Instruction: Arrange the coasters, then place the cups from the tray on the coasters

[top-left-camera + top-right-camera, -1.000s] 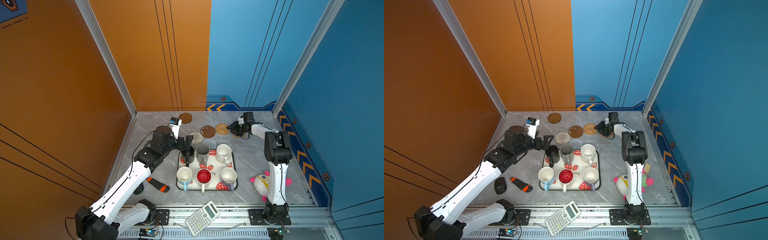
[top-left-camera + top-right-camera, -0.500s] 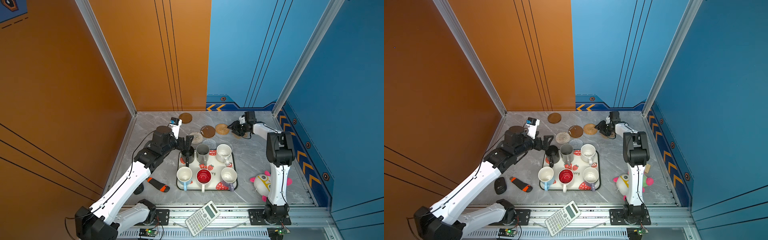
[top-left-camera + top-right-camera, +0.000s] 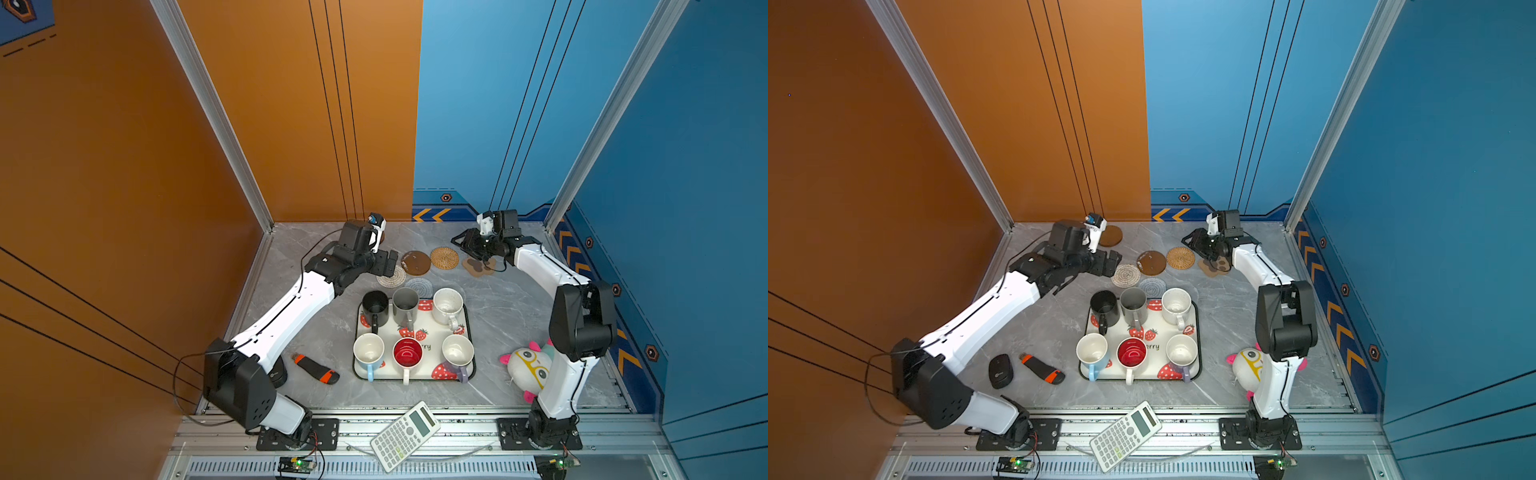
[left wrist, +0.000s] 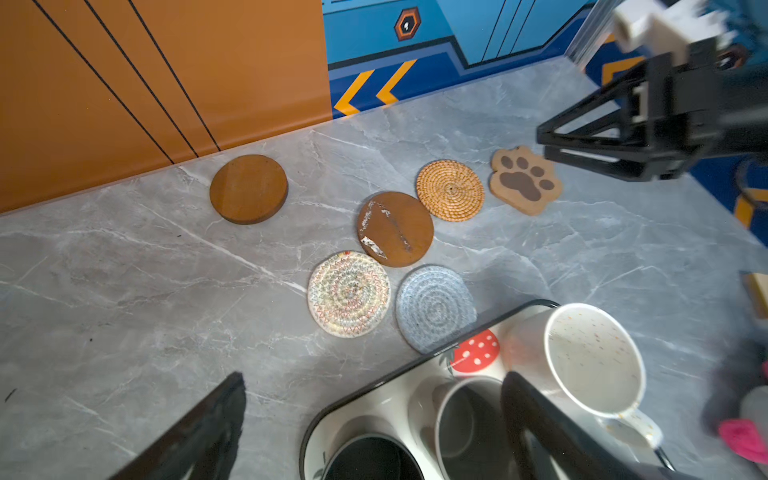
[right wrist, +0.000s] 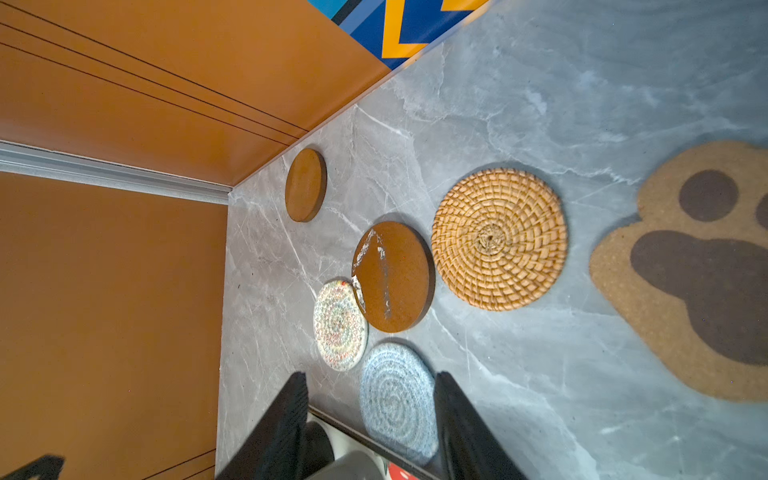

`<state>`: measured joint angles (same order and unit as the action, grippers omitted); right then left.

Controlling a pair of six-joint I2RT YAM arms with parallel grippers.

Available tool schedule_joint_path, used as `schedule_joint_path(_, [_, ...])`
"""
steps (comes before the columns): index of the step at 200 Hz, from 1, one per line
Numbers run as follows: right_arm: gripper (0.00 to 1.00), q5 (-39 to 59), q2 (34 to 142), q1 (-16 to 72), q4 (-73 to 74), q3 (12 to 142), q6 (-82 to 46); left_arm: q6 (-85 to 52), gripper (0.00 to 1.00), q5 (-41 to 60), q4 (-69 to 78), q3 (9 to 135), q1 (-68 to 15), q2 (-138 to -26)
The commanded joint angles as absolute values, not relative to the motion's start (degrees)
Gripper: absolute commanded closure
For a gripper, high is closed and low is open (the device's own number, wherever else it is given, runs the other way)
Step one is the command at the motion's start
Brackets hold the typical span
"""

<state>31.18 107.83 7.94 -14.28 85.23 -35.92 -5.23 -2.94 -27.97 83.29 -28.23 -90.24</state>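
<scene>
Tray (image 3: 432, 357) holds all six cups (image 3: 406, 353). Coasters (image 3: 415, 262) lie on the tabletop (image 3: 498, 316) at the tray's 12 o'clock. Left hand (image 3: 390, 262): wide open, empty. Right hand (image 3: 461, 247): half open, empty.

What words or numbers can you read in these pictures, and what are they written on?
"erry": on the tray in a top view; the start of the word is hidden behind the red-inside cup.
Keys and label on the calculator: too small to read.
Pale mark on the mouse: too small to read.
Nothing else here can be read.
</scene>
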Motion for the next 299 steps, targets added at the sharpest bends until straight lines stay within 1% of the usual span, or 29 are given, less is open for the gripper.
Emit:
schedule_joint_path(1, [0.51, 28.17, 102.92, 7.88, -17.12, 82.2, -33.6, -1.16, 0.05, -8.04, -38.36, 91.54, -28.91, -99.27])
schedule_joint_path(29, [0.51, 25.96, 97.58, 7.97, -17.25, 78.46, -33.13, -0.83, 0.12, -10.19, -41.47, 98.09, -28.78, -108.98])
schedule_joint_path(39, [0.51, 26.02, 95.96, 7.87, -17.16, 77.31, -33.01, -1.1, 0.12, -10.11, -41.53, 99.76, -28.55, -111.54])
schedule_joint_path(41, [0.51, 26.13, 95.62, 7.81, -17.14, 77.07, -32.99, -1.2, 0.16, -10.06, -41.54, 100.11, -28.47, -112.11])
schedule_joint_path(44, [0.51, 26.38, 95.07, 7.76, -17.14, 76.81, -33.02, -1.35, 0.18, -9.95, -41.57, 100.55, -28.43, -112.86])
schedule_joint_path(69, [0.51, 27.55, 92.12, 7.45, -17.18, 75.38, -32.84, -1.97, 0.26, -8.67, -43.54, 105.23, -27.65, -118.69])
schedule_joint_path(95, [0.51, 27.43, 89.89, 6.97, -17.16, 73.63, -32.76, -3.25, 0.34, -6.5, -44.46, 107.12, -26.51, -122.81])
schedule_joint_path(121, [0.51, 27.51, 88.73, 6.53, -17.08, 72.04, -32.96, -5.02, 0.39, -4.76, -44.47, 108.44, -25.07, -125.98])
schedule_joint_path(136, [0.51, 27.46, 88.13, 6.42, -17.06, 71.1, -32.96, -5.45, 0.46, -4.18, -44.43, 109.86, -24.54, -127.73])
schedule_joint_path(175, [0.51, 27.42, 87.11, 5.92, -16.49, 69.14, -33.46, -4.37, 0.51, -3.82, -45.74, 112.18, -24.48, -131.53])
schedule_joint_path(219, [0.51, 27.86, 86.88, 5.43, -15.84, 67.84, -33.86, -5.08, 0.65, -2.75, -46.14, 112.42, -23.6, -134.24])
schedule_joint_path(244, [0.51, 27.86, 86.41, 5.11, -15.65, 66.9, -34.06, -5.36, 0.75, -2.38, -46.44, 112.82, -23.16, -135.8])
schedule_joint_path(271, [0.51, 27.86, 85.64, 4.43, -15.56, 66.02, -34.19, -5.69, 0.83, -4.05, -46.98, 113.18, -22.85, -137.27])
schedule_joint_path(299, [0.51, 28.38, 84.95, 3.45, -15.58, 65.76, -34.34, -5.79, 0.84, -5.27, -47.26, 113.26, -22.35, -138.48])
